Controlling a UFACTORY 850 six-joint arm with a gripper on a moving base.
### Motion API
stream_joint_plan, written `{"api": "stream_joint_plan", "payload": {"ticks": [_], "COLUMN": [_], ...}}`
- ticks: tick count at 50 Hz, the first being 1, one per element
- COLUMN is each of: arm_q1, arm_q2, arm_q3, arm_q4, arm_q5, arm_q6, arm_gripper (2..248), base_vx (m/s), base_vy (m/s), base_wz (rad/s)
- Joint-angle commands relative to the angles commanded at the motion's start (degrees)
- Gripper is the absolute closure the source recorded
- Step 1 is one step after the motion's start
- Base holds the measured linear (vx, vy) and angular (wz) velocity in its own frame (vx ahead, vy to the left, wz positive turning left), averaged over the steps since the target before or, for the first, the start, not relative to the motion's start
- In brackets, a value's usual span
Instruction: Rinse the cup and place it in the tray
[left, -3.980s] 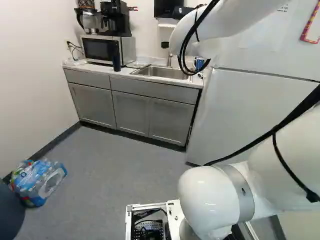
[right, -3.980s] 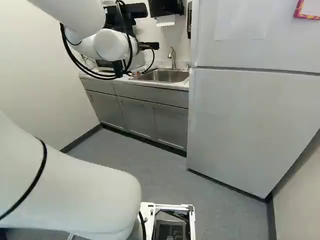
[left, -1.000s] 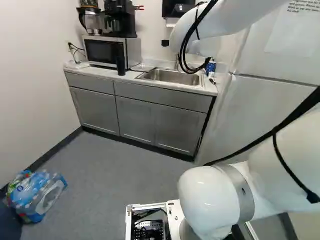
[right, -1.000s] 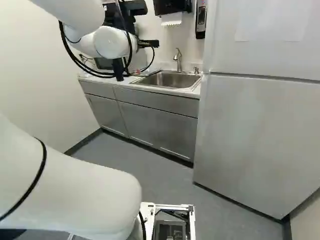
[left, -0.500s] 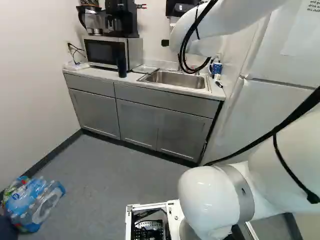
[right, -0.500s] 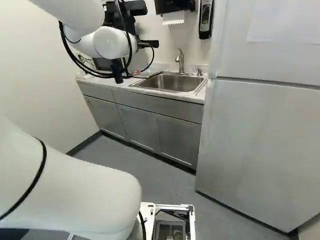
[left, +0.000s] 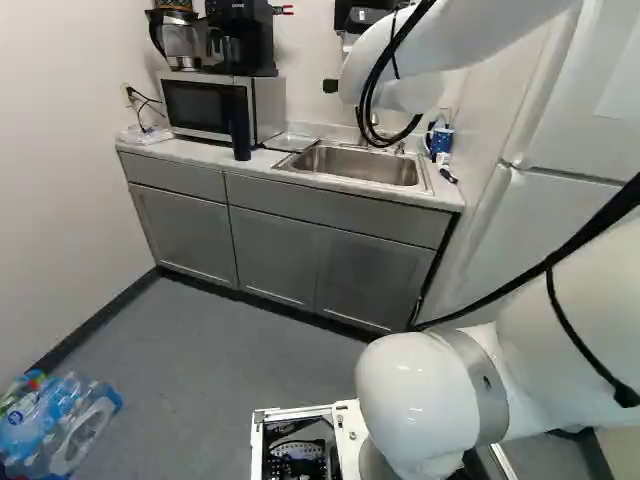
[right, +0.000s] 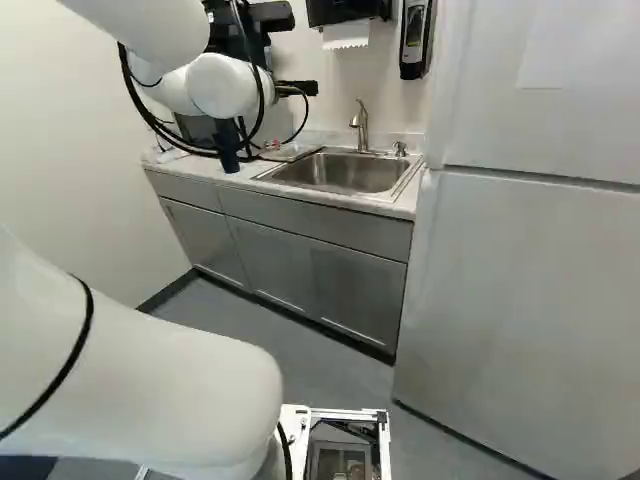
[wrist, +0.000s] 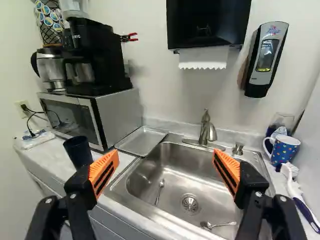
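My gripper (right: 298, 88) shows only as a black part beyond the wrist in the right base view. In the wrist view the gripper (wrist: 166, 162) stands open over the sink's near side, nothing between its orange pads. A dark, upright cup (wrist: 78, 151) stands on the counter before the microwave, beside one finger; the left base view also shows this cup (left: 241, 125). The shallow metal tray (wrist: 142, 140) lies between microwave and sink. The steel sink (wrist: 172, 172) holds two spoons, with a faucet (wrist: 206, 131) behind it.
A dotted blue mug (wrist: 285, 149), a clear glass and a brush (wrist: 292, 182) occupy the counter beyond the sink. The microwave (left: 210, 105) carries a coffee maker. The fridge (right: 520, 300) stands right of the counter; bottled water (left: 60, 425) lies on the floor at left.
The base has moved nearer the counter; the cabinets look larger, the fridge has shifted right and the bottled water left in the left base view. The arm keeps its pose against its lowest joint.
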Motion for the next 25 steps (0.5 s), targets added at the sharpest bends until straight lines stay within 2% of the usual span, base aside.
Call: {"api": "stream_joint_plan", "payload": {"ticks": [25], "arm_q1": [0.0], "arm_q2": [0.0], "arm_q3": [0.0], "arm_q4": [0.0], "arm_q5": [0.0], "arm_q6": [0.0], "arm_gripper": [3], "base_vx": [0.162], "base_vy": [0.006], "base_wz": [0.004]}}
